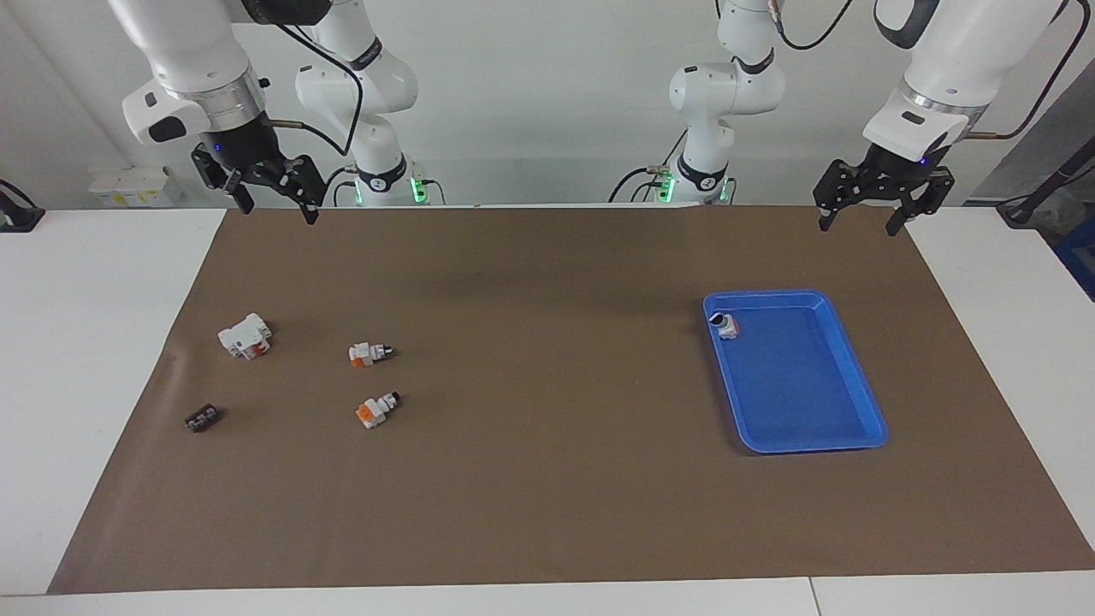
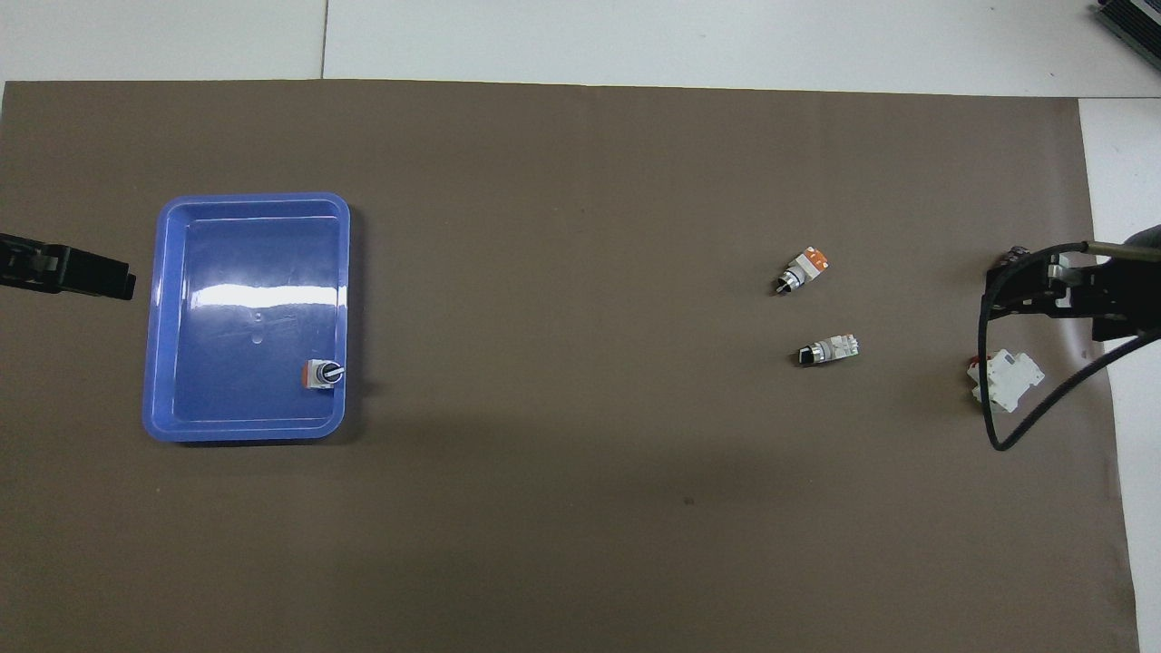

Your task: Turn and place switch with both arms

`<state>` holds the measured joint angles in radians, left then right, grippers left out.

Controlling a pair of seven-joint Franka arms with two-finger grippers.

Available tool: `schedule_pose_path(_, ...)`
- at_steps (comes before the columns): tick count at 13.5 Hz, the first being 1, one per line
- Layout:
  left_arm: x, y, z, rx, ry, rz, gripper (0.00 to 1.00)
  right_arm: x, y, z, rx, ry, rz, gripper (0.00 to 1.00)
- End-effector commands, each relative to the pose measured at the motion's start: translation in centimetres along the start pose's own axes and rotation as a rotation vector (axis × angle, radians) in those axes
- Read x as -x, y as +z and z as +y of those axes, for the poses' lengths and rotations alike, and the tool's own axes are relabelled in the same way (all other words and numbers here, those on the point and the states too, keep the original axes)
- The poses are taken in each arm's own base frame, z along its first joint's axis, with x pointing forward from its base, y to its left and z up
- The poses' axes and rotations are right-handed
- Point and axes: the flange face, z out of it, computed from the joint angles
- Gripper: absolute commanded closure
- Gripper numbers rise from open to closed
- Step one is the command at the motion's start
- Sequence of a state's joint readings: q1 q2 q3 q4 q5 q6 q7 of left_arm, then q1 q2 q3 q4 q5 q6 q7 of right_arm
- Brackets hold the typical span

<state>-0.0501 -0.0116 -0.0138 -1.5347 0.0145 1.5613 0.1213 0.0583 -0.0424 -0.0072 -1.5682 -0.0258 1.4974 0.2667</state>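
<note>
We see the right gripper (image 1: 267, 198) raised over the mat at the right arm's end of the worktop (image 1: 94, 342), its fingers spread apart and holding nothing. On the brown mat (image 1: 547, 479) at that end lie a small dark block (image 1: 202, 418), a larger white block with a red part (image 1: 245, 335), and two white switches with orange parts, one (image 1: 369, 352) nearer to the robots than the other (image 1: 375, 410). Toward the left arm's end sits a blue tray (image 1: 843, 368), and inside it, in the corner nearest the robots and toward the middle of the worktop, stands the switch (image 1: 725, 325), a small white body with a dark round top and an orange edge in the overhead view; we make out no green on it. The left gripper (image 1: 883, 201) hangs high above the level of the tray at its own end, fingers released and empty
</note>
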Motion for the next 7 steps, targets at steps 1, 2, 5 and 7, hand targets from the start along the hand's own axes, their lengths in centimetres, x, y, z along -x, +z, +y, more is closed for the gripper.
schedule_pose_path(1, 0.8, -0.9, -0.9, 0.001, -0.061, -0.048, 0.00, 0.5, 0.0, 0.5, 0.004, -0.010, -0.003, 0.01)
schedule_pose_path(2, 1.6, -1.4, -0.9, -0.001, -0.082, -0.049, 0.00, 0.4, 0.1, 0.5, 0.002, -0.010, -0.002, 0.01)
schedule_pose_path(5, 2.0, -0.9, -0.9, -0.001, -0.128, -0.062, 0.00, 0.5, 0.0, 0.6, 0.002, -0.010, 0.000, 0.01)
schedule_pose_path(7, 2.3, -0.6, -1.0, 0.001, -0.131, -0.069, 0.00, 0.3, 0.0, 0.8, 0.001, -0.015, 0.001, 0.01)
